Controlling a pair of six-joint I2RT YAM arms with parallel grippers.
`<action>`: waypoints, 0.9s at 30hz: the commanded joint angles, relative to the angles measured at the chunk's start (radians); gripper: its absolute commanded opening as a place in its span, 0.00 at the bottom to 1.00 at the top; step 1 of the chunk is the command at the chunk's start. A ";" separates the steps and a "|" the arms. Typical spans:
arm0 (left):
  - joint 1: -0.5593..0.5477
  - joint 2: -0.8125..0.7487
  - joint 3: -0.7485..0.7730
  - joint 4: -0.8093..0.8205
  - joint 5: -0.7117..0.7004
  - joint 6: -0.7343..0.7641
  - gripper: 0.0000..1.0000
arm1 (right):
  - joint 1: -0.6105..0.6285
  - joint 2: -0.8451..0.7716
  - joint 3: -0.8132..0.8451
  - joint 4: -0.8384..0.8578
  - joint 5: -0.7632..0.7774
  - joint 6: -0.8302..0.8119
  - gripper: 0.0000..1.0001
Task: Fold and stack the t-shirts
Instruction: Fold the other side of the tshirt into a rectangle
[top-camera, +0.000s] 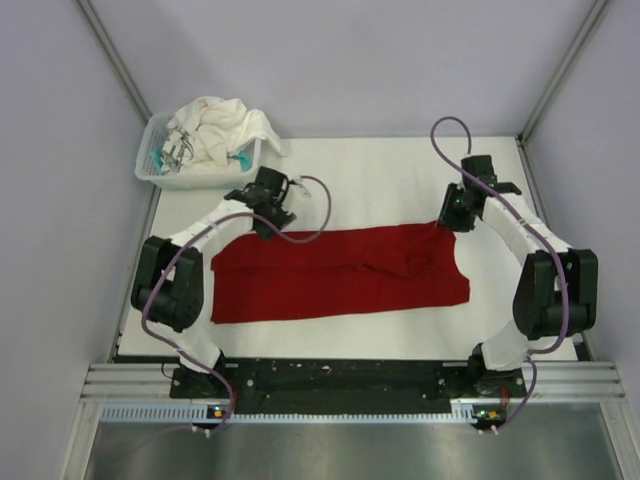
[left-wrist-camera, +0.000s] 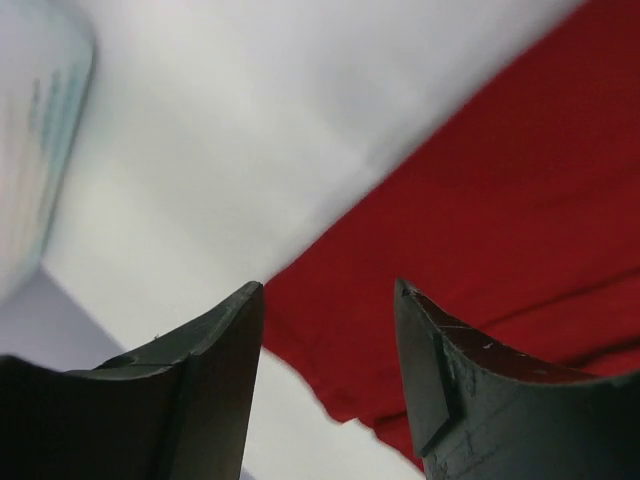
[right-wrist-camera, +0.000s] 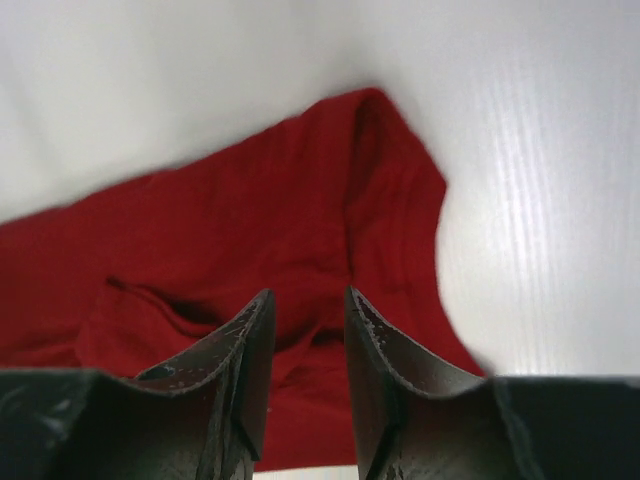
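Both jaws stand open and hold nothing, left gripper (left-wrist-camera: 328, 290) wide, right gripper (right-wrist-camera: 309, 292) less, above the red shirt (top-camera: 340, 272) lying half folded on the table (top-camera: 390, 170), so I think I next grab its ends and fold across.

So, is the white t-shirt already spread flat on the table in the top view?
No, the white t-shirt lies bunched on the white basket; only the red t-shirt is spread out.

Red t-shirt (top-camera: 340, 275) flat on table (top-camera: 400, 170) (a long band), white t-shirt (top-camera: 225, 125) heaped in basket (top-camera: 150, 170)
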 joint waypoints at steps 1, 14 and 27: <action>-0.204 -0.109 0.091 -0.050 0.205 -0.049 0.59 | 0.090 -0.034 -0.057 -0.008 -0.062 -0.011 0.30; -0.360 0.259 0.428 -0.031 0.830 -0.361 0.61 | 0.119 0.052 -0.152 0.075 -0.263 0.000 0.22; -0.442 0.350 0.409 -0.011 0.828 -0.284 0.54 | 0.120 -0.018 -0.272 0.057 -0.268 0.043 0.06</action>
